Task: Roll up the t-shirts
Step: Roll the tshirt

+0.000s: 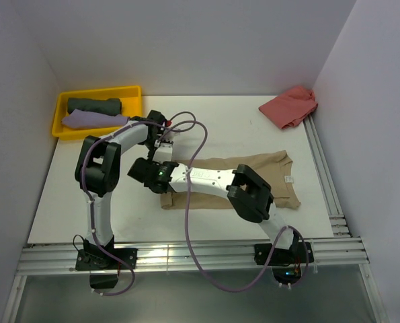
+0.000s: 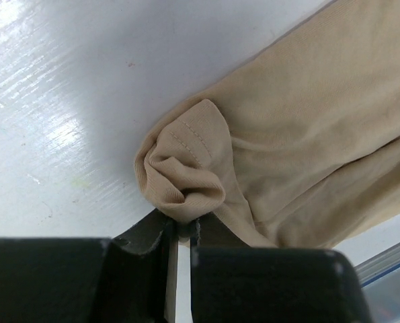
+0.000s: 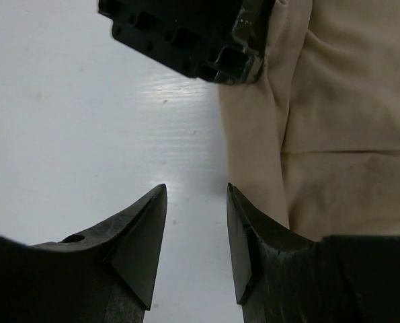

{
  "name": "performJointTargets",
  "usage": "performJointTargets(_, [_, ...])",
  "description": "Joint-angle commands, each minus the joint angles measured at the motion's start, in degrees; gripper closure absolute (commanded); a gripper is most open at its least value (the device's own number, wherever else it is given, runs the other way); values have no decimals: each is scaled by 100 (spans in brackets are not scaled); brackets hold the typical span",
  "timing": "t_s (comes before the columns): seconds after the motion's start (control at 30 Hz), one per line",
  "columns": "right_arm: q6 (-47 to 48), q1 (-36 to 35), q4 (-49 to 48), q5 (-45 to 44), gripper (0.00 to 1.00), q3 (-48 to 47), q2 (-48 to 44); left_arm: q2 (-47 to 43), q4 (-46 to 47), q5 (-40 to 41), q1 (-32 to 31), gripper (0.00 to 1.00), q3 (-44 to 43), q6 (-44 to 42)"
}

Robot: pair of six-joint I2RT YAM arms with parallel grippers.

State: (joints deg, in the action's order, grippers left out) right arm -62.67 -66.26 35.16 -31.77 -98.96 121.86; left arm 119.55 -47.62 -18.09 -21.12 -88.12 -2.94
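As the limp tan t-shirt is pinched by its bunched corner in the left gripper (light cloth, likely to slip), the right gripper is seen open, empty.

Left arm: elbow high, forearm reaching forward-right. Left gripper: pinched tight on bunched corner of tan t-shirt. Right arm: stretched low leftward. Right gripper: fingers parted, holding nothing, tips near left gripper.
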Motion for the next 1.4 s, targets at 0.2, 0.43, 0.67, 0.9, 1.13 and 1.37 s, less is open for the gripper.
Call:
performJointTargets(0.2, [168, -1, 1037, -796, 52, -959, 602, 25, 77, 490, -93, 98, -65, -172])
performJointTargets(0.43, [159, -71, 1274, -892, 52, -1126, 821, 51, 59, 516, -146, 98, -83, -154])
performJointTargets(0.67, [107, -141, 1661, -1015, 52, -1494, 1216, 69, 59, 525, -173, 98, -92, -163])
performJointTargets(0.9, [-95, -273, 2442, -1244, 52, -2249, 1665, 60, 68, 552, -181, 98, -92, -172])
performJointTargets(1.13, [-411, -361, 2917, -1104, 55, -2198, 1850, 69, 77, 534, -181, 98, -100, -172])
performJointTargets(1.37, [-614, -449, 3085, -963, 69, -2066, 1920, 122, 77, 499, -181, 98, -144, -154])
